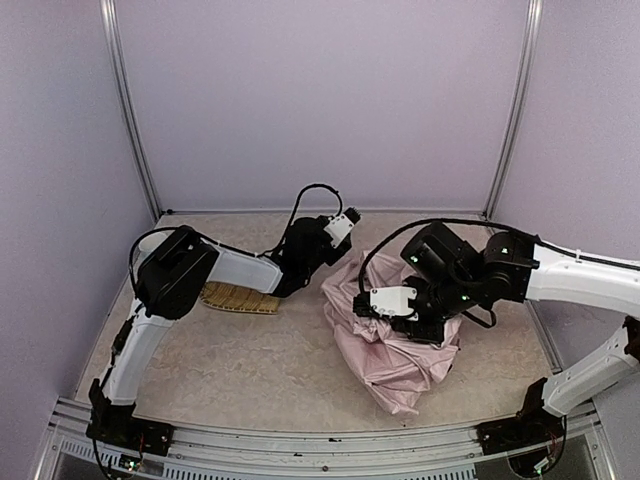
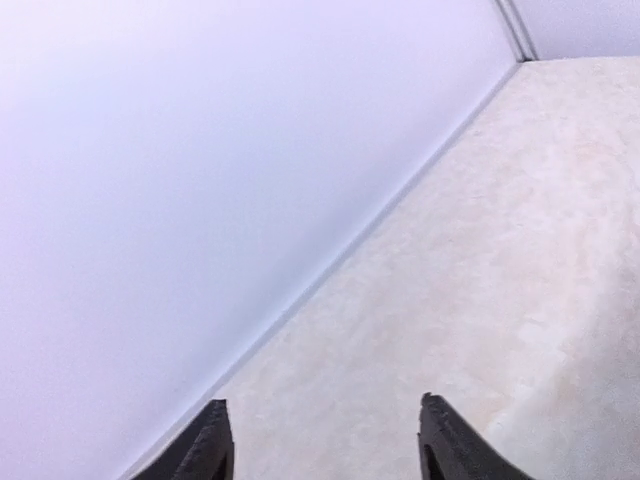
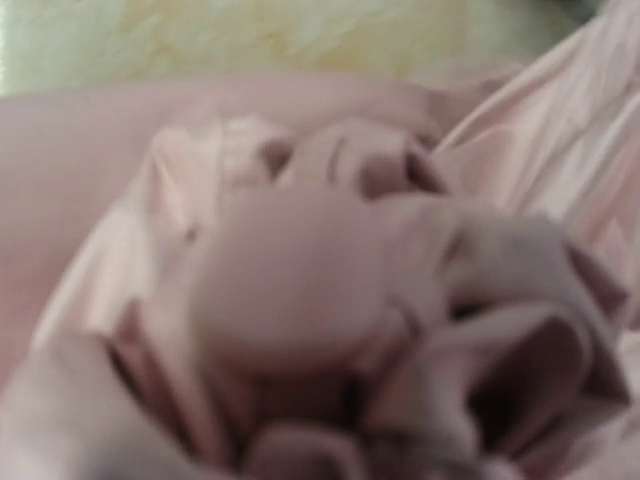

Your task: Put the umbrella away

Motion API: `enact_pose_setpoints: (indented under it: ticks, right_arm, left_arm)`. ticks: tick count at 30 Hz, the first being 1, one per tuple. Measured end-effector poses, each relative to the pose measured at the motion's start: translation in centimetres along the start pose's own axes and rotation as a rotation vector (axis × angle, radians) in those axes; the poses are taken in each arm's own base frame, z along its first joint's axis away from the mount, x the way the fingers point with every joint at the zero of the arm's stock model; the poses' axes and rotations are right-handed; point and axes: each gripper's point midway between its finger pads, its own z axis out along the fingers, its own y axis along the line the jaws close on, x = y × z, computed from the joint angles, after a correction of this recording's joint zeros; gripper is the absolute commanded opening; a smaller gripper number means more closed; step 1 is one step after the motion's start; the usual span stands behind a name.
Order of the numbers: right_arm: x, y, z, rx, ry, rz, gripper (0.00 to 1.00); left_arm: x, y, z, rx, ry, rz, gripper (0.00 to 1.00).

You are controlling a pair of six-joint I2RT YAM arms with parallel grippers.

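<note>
With the umbrella [image 1: 395,370] a crumpled pink heap on the near right of the table [image 1: 250,370], the right gripper [image 1: 385,315], grip hidden in folds so I cannot tell, should probably bunch fabric tight while the farther, spread-fingered left gripper [image 2: 325,415] steadies it.

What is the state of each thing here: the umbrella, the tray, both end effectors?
umbrella: lying on the table, pink fabric loose and crumpled
woven tray: flat on the table, partly under the left arm
left end effector: open, holding nothing
right end effector: at the umbrella fabric; open or shut cannot be told
</note>
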Motion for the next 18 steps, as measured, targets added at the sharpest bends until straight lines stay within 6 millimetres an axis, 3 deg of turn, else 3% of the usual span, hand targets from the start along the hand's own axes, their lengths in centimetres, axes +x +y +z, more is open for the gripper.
enact_pose_setpoints:
  ticks: [4,7,11,15,18]
  right_arm:
    - [1.3,1.9,2.2,-0.070,0.036,0.008,0.00]
    - [1.8,2.8,4.3,-0.118,0.078,0.003,0.00]
    - [2.3,3.6,7.1,-0.172,0.138,-0.010,0.00]
    - [1.5,3.6,8.9,-0.221,0.146,-0.016,0.01]
    - [0.2,2.8,9.7,-0.254,0.116,0.009,0.25]
  left_arm:
    - [1.6,3.9,0.4,-0.118,0.053,-0.072,0.89]
    - [3.5,5.7,-0.5,-0.156,0.108,-0.094,0.91]
    - [5.4,8.1,-3.5,-0.188,0.172,-0.110,0.89]
    - [3.0,10.1,-7.8,-0.183,0.128,-0.151,0.84]
    - [-1.2,11.4,-12.6,-0.134,0.002,-0.210,0.79]
